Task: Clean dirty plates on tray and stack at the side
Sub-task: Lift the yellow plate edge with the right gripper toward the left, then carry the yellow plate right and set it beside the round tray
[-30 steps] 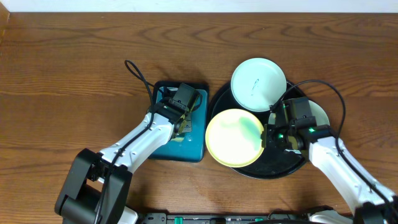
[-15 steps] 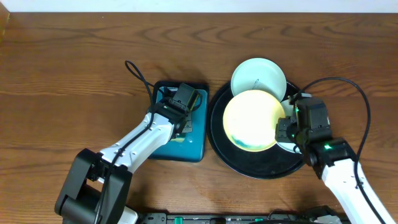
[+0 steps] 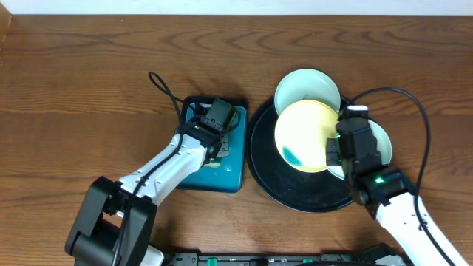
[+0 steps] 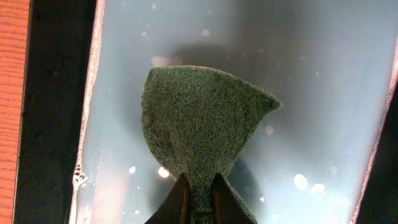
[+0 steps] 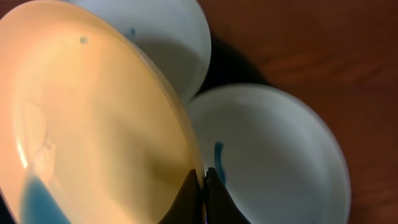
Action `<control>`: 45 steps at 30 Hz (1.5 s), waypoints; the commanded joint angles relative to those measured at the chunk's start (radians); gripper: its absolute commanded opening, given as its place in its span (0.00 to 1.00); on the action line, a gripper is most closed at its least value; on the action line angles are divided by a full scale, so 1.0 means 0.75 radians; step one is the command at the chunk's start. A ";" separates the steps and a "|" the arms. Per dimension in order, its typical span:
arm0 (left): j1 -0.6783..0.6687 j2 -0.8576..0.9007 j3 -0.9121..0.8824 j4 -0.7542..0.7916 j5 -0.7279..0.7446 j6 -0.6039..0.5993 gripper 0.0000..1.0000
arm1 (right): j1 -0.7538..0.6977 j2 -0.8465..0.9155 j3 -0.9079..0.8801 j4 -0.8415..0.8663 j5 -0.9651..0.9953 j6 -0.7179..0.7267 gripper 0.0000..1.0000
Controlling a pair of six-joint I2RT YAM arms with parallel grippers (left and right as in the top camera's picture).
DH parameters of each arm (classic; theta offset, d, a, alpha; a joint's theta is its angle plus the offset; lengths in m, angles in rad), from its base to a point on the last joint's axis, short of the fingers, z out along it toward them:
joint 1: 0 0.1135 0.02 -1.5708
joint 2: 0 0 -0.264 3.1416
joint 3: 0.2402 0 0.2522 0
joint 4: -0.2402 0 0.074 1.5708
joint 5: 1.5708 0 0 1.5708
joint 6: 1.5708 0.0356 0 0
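The right gripper (image 3: 330, 153) is pinching the right rim of the round pale yellow plastic plate (image 3: 301, 131), holding it tilted above the large glossy black tray (image 3: 281, 191). A pale mint-white plate (image 3: 303, 87) is lying at the tray's far edge, and a second mint-white plate (image 3: 382, 142) at its right. On the left, the left gripper (image 4: 199, 194) is clamping a green scouring pad (image 4: 200, 118) over the rectangular teal tray (image 3: 225, 177).

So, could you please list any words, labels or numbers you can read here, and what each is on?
None can be read. The yellow plate, the far white plate, the near white plate, the black tray, the teal tray and the green scouring pad carry no print; the blue marks on the plates are smears, not writing. The right arm shows only a green light.
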 commanded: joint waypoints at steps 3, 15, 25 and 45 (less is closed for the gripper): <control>0.006 0.005 -0.010 0.009 -0.004 0.024 0.08 | 0.209 -0.003 0.043 0.133 0.373 -0.320 0.01; 0.006 0.005 -0.010 0.008 -0.004 0.024 0.08 | 0.566 0.114 0.043 0.582 0.745 -1.029 0.01; 0.006 0.005 -0.010 0.008 -0.004 0.024 0.08 | 0.702 0.183 0.043 0.784 0.910 -1.354 0.01; 0.006 0.005 -0.010 0.007 -0.003 0.033 0.08 | 0.232 0.183 0.043 0.297 0.223 0.227 0.01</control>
